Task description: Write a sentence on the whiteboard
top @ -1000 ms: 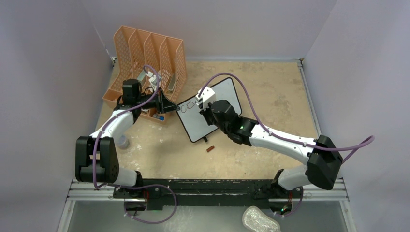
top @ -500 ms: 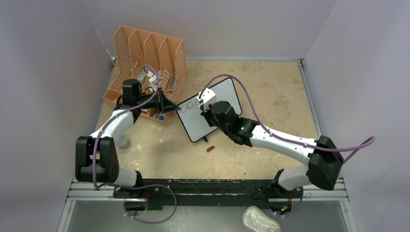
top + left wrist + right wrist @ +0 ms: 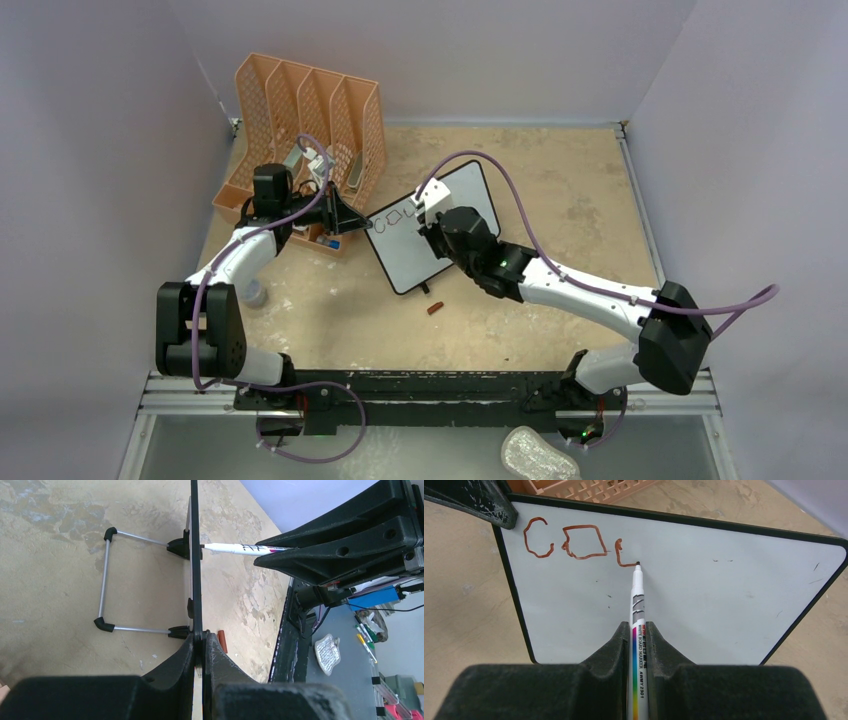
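Observation:
The whiteboard (image 3: 405, 255) stands tilted on the table, and my left gripper (image 3: 364, 222) is shut on the upper left part of its black frame. Seen edge-on in the left wrist view, the whiteboard (image 3: 194, 555) passes between the closed jaws of the left gripper (image 3: 202, 640). My right gripper (image 3: 638, 627) is shut on a white marker (image 3: 637, 590) whose tip touches the whiteboard (image 3: 704, 595). The sentence (image 3: 566, 542) is partial: reddish-brown "C", "O" and the start of a third letter.
An orange perforated file organizer (image 3: 300, 110) stands behind the left arm. A small red-brown marker cap (image 3: 434, 308) lies on the table in front of the board. The board's wire stand (image 3: 105, 575) sticks out behind it. Walls enclose three sides.
My right gripper has shifted slightly right along the board with the marker, extending the third letter's stroke. The left arm has stayed still on the frame.

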`<state>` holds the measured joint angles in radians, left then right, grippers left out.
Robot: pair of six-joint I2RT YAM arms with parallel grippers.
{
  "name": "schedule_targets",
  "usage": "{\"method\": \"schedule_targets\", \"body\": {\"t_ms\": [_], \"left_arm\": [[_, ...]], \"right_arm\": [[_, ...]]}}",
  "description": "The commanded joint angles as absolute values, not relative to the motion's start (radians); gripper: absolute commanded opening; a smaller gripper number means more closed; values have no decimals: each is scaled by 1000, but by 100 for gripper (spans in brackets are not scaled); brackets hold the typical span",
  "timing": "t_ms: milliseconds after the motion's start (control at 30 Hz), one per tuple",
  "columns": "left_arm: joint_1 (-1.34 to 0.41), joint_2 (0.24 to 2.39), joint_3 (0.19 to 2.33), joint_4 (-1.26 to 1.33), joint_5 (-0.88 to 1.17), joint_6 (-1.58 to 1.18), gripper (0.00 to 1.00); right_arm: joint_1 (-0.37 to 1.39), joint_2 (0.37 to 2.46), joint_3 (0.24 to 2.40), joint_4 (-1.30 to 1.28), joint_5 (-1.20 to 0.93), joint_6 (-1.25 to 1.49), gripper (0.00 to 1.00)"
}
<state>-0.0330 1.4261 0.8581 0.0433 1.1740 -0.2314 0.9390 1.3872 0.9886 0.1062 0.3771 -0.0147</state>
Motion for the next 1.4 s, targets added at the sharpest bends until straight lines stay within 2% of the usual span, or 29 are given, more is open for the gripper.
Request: {"method": "schedule_targets", "body": {"t_ms": [0, 1367], "left_arm": [[-38, 1442, 870, 14, 1179, -195, 0], [-41, 1441, 872, 12, 1180, -192, 0]], "right_arm": [[929, 1362, 995, 160, 407, -8, 0], [922, 1395, 1040, 181, 394, -38, 0]]}}
